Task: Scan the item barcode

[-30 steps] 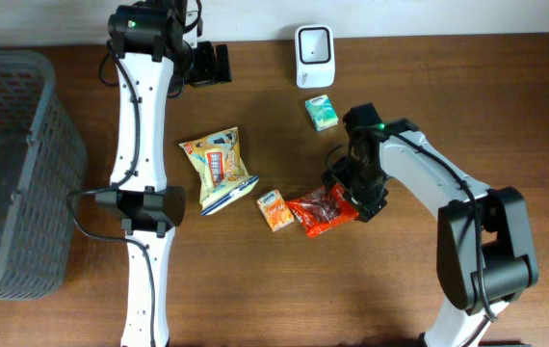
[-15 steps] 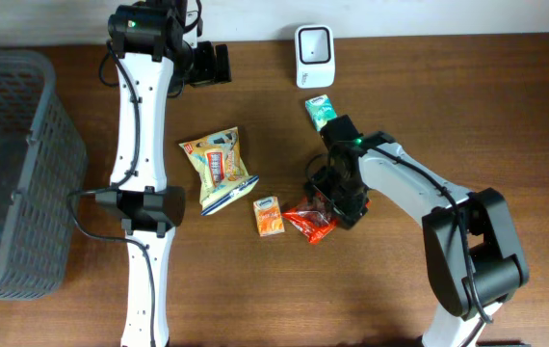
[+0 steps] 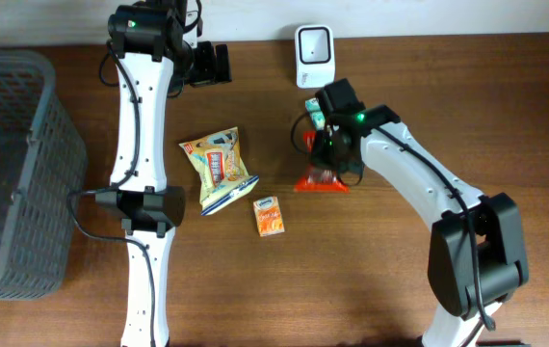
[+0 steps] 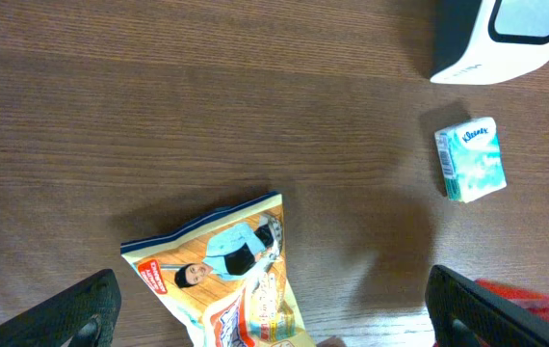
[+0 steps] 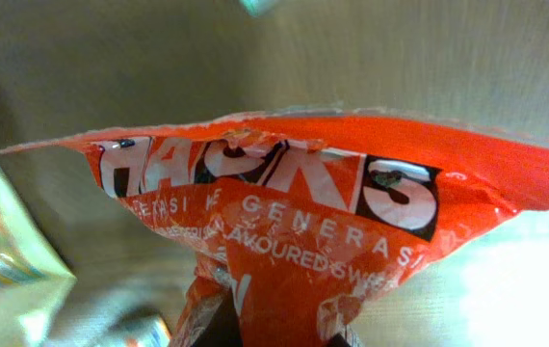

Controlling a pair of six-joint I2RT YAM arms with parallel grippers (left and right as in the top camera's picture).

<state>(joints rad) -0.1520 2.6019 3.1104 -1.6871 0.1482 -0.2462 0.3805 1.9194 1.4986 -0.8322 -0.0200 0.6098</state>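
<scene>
Between the closed fingers of my right gripper (image 3: 323,157) hangs the red packet (image 3: 321,180), pinched near its middle and apparently raised off the wooden table (image 3: 506,116). On the right wrist camera its crinkled red face fills the view, with white lettering across it. Just beyond this gripper, farther from the arm's base, stands the white scanner (image 3: 313,56), its dark window visible from above. The packet is near the scanner but not over it. A small green tissue pack (image 4: 469,159) lies between the gripper and the scanner, and from overhead the arm partly covers it. Off to the gripper's left lie a yellow snack bag (image 3: 219,169) and, nearer the arm's base, a small orange box (image 3: 271,215). My left gripper (image 3: 212,64) is spread wide and holds nothing, well apart from the packet and to the left of the scanner. Farther left again sits a grey basket (image 3: 5,173).
</scene>
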